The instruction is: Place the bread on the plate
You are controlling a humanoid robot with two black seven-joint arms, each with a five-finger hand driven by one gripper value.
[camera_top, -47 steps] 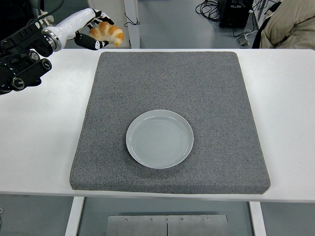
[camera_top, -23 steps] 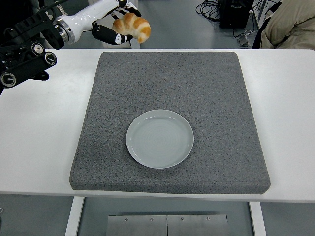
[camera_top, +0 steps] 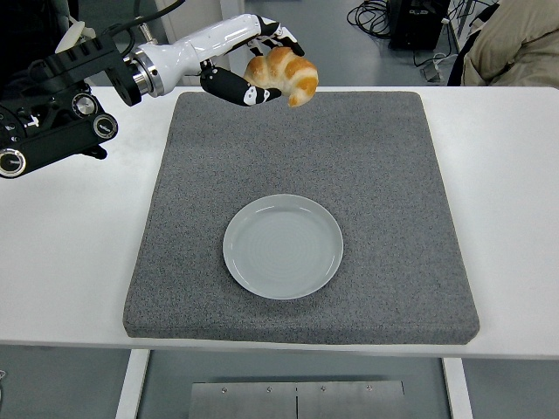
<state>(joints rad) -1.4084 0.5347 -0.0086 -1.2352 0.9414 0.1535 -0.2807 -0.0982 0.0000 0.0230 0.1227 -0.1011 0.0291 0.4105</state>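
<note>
The left arm (camera_top: 52, 113) was black with round silver joints; its left hand (camera_top: 240, 57) was white-shelled with black fingers.

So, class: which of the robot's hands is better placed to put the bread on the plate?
Left. The left hand already grips the bread above the grey mat's far edge, beyond the plate. No right hand is in view.

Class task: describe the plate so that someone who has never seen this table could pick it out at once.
Start from the white table and find the large grey mat covering its middle. On the mat's near half, slightly left of centre, lies the plate. It is round, pale grey-blue, smooth and empty, the only dish there, unlike the golden croissant held up in the left hand.
</note>
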